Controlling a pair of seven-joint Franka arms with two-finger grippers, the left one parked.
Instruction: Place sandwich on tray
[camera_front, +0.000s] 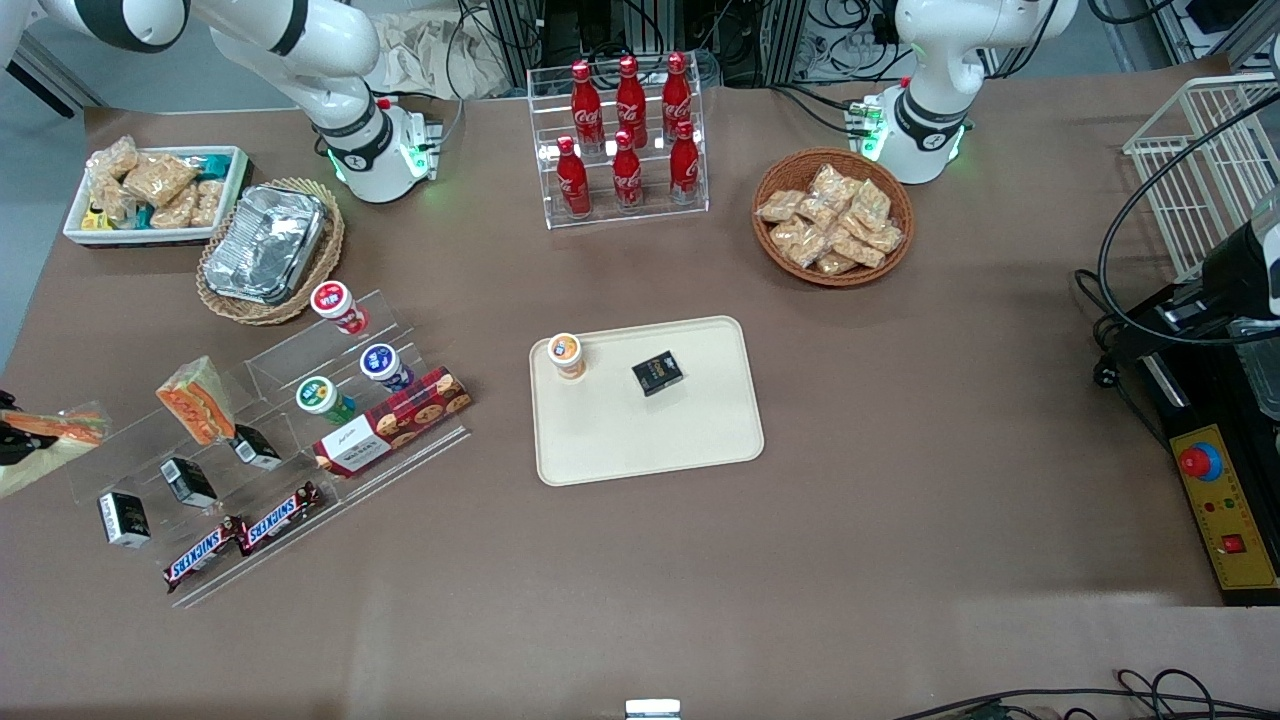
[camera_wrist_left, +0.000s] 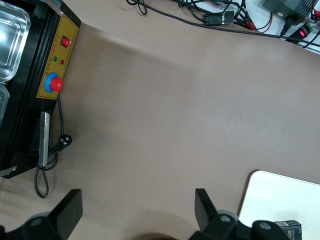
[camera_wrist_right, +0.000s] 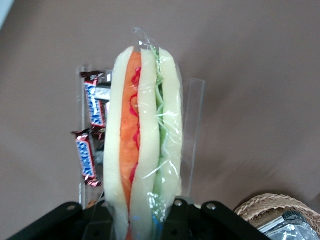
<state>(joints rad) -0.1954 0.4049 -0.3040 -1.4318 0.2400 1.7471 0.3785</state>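
Note:
My gripper (camera_front: 14, 440) is at the working arm's end of the table and is shut on the sandwich (camera_front: 60, 428). The sandwich is wrapped in clear plastic, with pale bread and orange and green filling. In the right wrist view the sandwich (camera_wrist_right: 145, 135) stands out from the gripper (camera_wrist_right: 142, 216), above the clear stand and the Snickers bars (camera_wrist_right: 86, 160). The cream tray (camera_front: 650, 445) lies mid-table, well away from the gripper. It holds an orange-lidded cup (camera_front: 566, 355) and a small black box (camera_front: 657, 373). A second wrapped sandwich (camera_front: 197, 400) stands on the acrylic stand.
The acrylic stand (camera_front: 300, 360) holds cups, a cookie box (camera_front: 392, 420), small black boxes and two Snickers bars (camera_front: 245, 535). A foil tray in a wicker basket (camera_front: 268, 245), a white snack bin (camera_front: 155, 192), a cola bottle rack (camera_front: 625, 140) and a snack basket (camera_front: 833, 215) stand farther from the camera.

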